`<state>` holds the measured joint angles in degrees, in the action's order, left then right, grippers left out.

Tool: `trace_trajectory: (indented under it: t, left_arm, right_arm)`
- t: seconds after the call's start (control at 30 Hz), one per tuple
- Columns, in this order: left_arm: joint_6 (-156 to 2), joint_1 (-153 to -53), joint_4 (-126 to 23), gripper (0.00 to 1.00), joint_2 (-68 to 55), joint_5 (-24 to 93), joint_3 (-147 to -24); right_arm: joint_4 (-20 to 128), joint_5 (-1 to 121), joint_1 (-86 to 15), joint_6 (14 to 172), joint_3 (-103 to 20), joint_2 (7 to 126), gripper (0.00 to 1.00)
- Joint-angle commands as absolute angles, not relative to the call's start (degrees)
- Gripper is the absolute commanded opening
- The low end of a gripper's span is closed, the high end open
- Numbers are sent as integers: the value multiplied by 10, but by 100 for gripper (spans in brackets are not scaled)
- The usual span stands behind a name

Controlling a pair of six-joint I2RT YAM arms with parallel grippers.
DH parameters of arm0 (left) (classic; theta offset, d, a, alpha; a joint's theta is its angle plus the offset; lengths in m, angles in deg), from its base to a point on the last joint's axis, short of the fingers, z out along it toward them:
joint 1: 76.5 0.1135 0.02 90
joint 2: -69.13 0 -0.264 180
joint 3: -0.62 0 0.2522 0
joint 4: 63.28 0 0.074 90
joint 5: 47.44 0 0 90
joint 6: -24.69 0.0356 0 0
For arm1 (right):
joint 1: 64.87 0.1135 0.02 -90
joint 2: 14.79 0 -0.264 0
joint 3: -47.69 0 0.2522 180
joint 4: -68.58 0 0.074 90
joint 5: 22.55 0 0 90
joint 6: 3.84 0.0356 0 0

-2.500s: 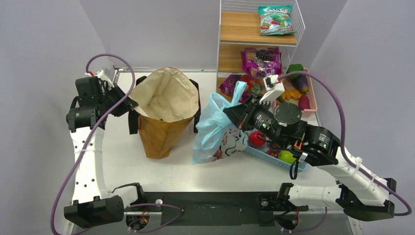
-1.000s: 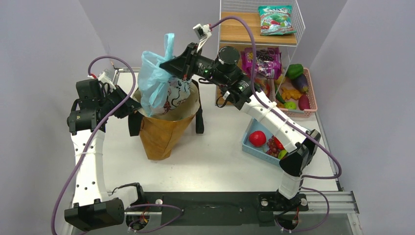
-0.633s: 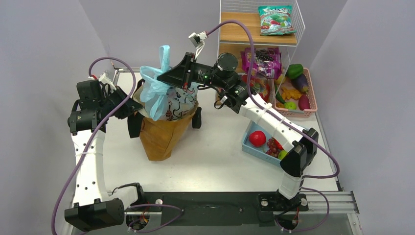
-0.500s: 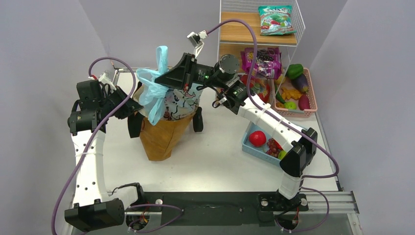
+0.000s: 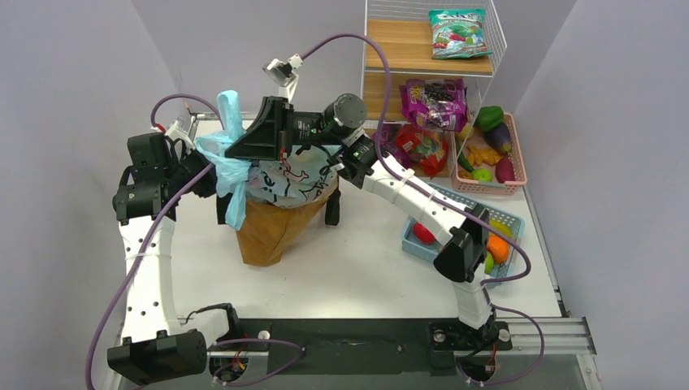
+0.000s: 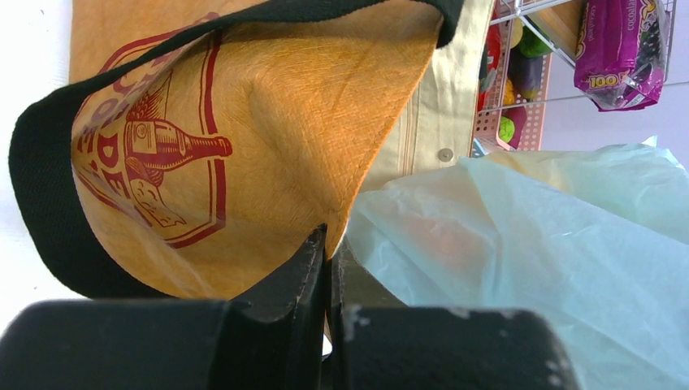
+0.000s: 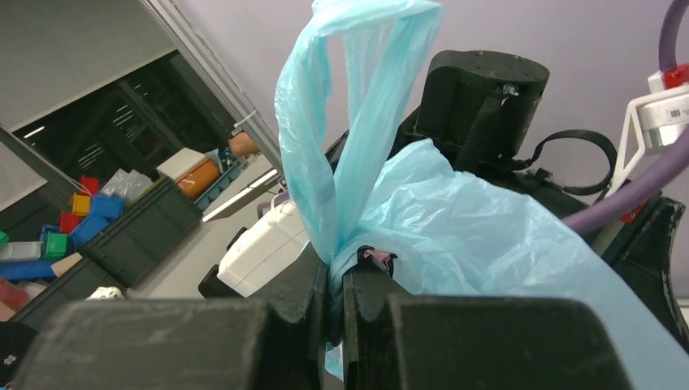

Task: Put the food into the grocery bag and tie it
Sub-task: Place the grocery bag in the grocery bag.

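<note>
The light blue grocery bag (image 5: 288,180) with its black cartoon print lies across the mouth of the tan tote (image 5: 272,231). My right gripper (image 5: 237,154) reaches over the tote from the right and is shut on the bag's gathered neck (image 7: 366,244). A handle loop (image 7: 357,97) sticks up past the fingers. My left gripper (image 5: 213,175) is shut on the tote's rim (image 6: 357,179), with the blue plastic (image 6: 528,268) pressing in beside it. Loose food shows in the blue basket (image 5: 508,223): an orange. What is inside the bag is hidden.
A wire shelf (image 5: 431,57) at the back right holds snack packets. A pink basket (image 5: 520,166) of vegetables stands beside it. The right arm's elbow (image 5: 457,252) hangs over the blue basket. The tote's black strap (image 5: 331,207) hangs down its right side.
My right gripper has swung left with the grocery bag, which now rests on the tote's mouth. The left gripper has kept its hold on the tote's rim.
</note>
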<state>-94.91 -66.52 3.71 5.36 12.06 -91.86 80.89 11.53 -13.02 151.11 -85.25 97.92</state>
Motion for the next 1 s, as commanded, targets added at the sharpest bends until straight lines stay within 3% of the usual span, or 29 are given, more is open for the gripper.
trace_trajectory:
  t: [0.0, 0.2, 0.6, 0.73, 0.87, 0.97]
  left_arm:
    - [-956, -662, -14, 0, 73, 83, -921]
    - [-953, -662, -10, 0, 73, 82, -920]
    - [-950, -660, -6, 0, 68, 85, -918]
    - [-950, -660, -7, 0, 66, 84, -918]
    - [-953, -658, -6, 0, 67, 89, -915]
    - [-957, -657, -9, 0, 68, 90, -912]
  right_arm:
    - [849, 113, -131, 1525, -931, 1024, 0]
    - [898, 125, -138, 1566, -932, 1054, 0]
    - [1008, 139, -192, 1610, -714, 1036, 0]
    - [925, 164, -210, 1529, -635, 1000, 0]
    - [707, 220, -222, 1382, -594, 962, 0]
    - [621, 258, -226, 1296, -586, 942, 0]
